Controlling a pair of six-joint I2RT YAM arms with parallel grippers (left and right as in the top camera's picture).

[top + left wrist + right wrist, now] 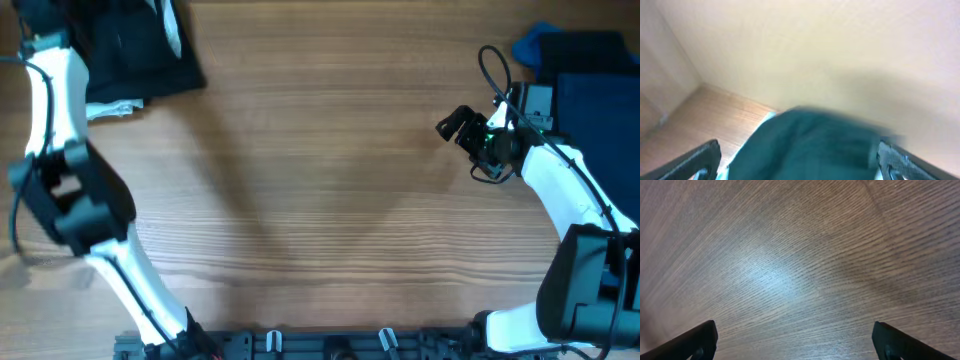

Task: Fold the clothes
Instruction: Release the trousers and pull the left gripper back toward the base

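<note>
Dark garment (135,45) lies bunched at the far left corner of the table (320,200), its upper edge cut off by the frame. A strip of white cloth (112,108) sticks out at its near edge, flat on the wood.

Left arm (45,110) reaches up along the left side to that corner. In the left wrist view, the left gripper (797,148) has its fingers spread wide, one at each lower corner. The garment shows there as a blurred dark teal mass between them. Neither pad is seen touching the cloth, so the jaws stand apart with no grip. A pale wall (815,50) rises behind, and a wedge of wood surface shows at lower left.

Blue clothes (585,90) sit at the far right corner: a brighter blue piece at the back, a darker navy slab in front of it, partly out of frame.

Right gripper (794,326) hangs over bare wood just left of that pile, apart from it. Its wrist view shows only wood grain, with the two fingers parted wide at the lower corners and nothing between them. A black cable (490,65) loops above the right wrist.

The middle of the table shows only wood grain and soft arm shadows
</note>
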